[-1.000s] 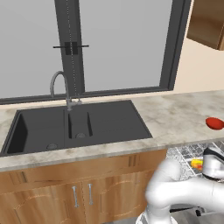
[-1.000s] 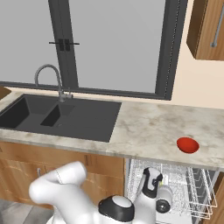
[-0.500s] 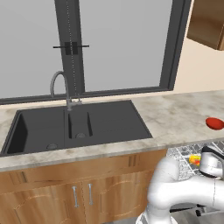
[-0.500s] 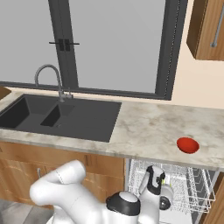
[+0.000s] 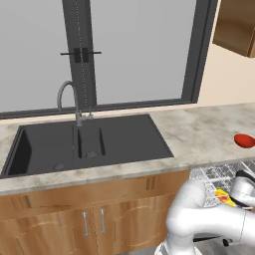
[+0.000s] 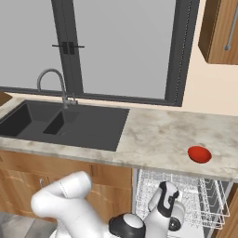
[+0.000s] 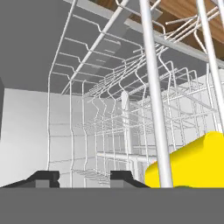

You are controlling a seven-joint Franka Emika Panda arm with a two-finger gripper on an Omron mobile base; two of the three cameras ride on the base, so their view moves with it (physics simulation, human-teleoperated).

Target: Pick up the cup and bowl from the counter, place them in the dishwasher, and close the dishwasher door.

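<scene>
Yellow cup (image 7: 192,164) lying in dishwasher's white wire rack (image 7: 109,131), released; gripper (image 7: 83,177) parted, empty, beside it. Red bowl (image 6: 200,154) near counter (image 6: 158,135) front edge, right end. Bowl likely light, rigid, slick; pinch rim.

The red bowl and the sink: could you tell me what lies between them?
Bare counter between the bowl and the sink, in the right base view.

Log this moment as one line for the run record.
hand: open, down in white wire rack | small yellow cup: in rack beside hand, released | shallow red bowl: on speckled counter
</scene>
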